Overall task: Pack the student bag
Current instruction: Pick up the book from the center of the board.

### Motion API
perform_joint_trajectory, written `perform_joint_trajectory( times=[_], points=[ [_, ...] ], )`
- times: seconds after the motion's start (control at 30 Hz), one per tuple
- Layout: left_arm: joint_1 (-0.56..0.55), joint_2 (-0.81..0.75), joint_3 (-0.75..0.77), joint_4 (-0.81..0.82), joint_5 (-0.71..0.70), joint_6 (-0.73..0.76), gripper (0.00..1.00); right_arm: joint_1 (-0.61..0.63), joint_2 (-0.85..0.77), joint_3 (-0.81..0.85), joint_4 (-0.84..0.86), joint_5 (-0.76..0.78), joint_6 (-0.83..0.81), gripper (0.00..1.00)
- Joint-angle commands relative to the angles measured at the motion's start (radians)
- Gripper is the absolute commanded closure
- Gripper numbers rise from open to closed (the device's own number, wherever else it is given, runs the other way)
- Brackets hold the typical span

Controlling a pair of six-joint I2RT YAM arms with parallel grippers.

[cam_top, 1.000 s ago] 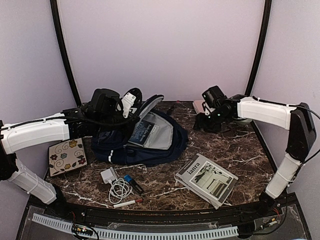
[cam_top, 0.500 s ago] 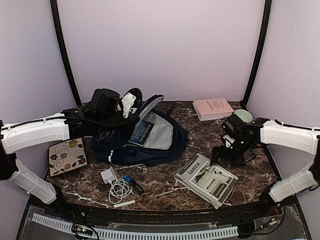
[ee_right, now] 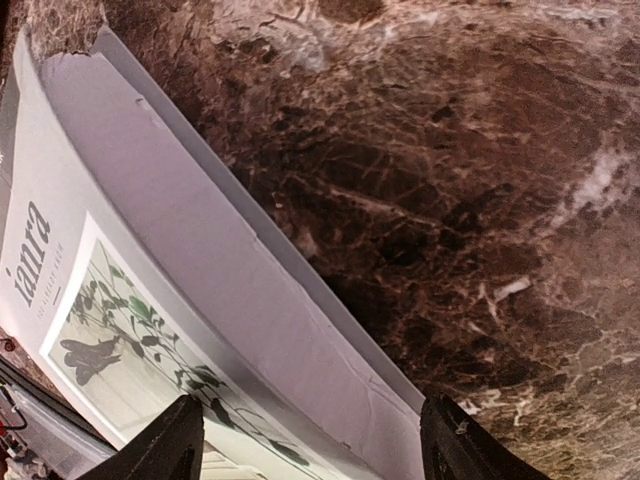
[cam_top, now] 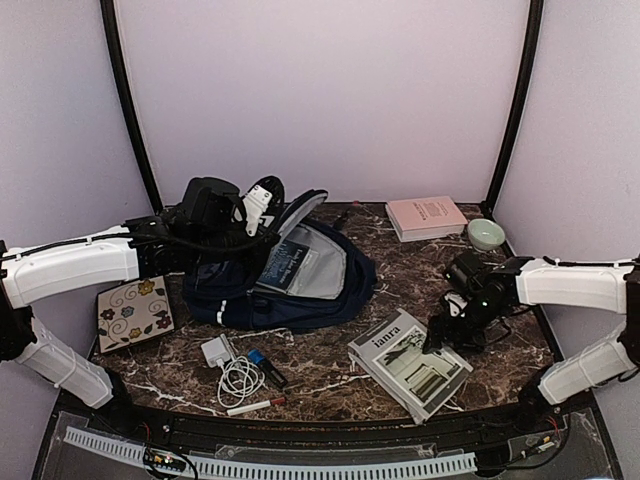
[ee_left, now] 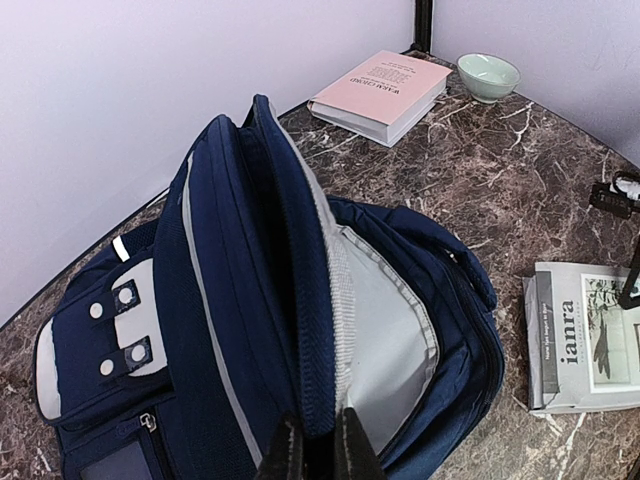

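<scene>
left wrist: left jaws pinch the student bag by its flap.

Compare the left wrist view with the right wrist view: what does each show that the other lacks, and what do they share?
Left wrist only: the student bag, its flap pinched up by the shut left gripper, plus a pink book and a pale green bowl. Right wrist only: how wide the right gripper stands open, and a close look at the pale, dented side edge of the grey "ianra" book. Both: that book and the brown marble table.
</scene>
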Motion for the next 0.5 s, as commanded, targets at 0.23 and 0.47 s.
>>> perform_joint_trajectory(
  times=[0.23,0.47],
  points=[
    [0.005,-0.022,0.005,0.063,-0.018,0.018,1.00,0.021,0.138,0.030,0.184,-0.085,-0.076,0.48],
    [0.005,-0.024,0.004,0.064,-0.018,0.020,1.00,0.022,0.073,0.041,0.147,-0.088,-0.084,0.94]
  ],
)
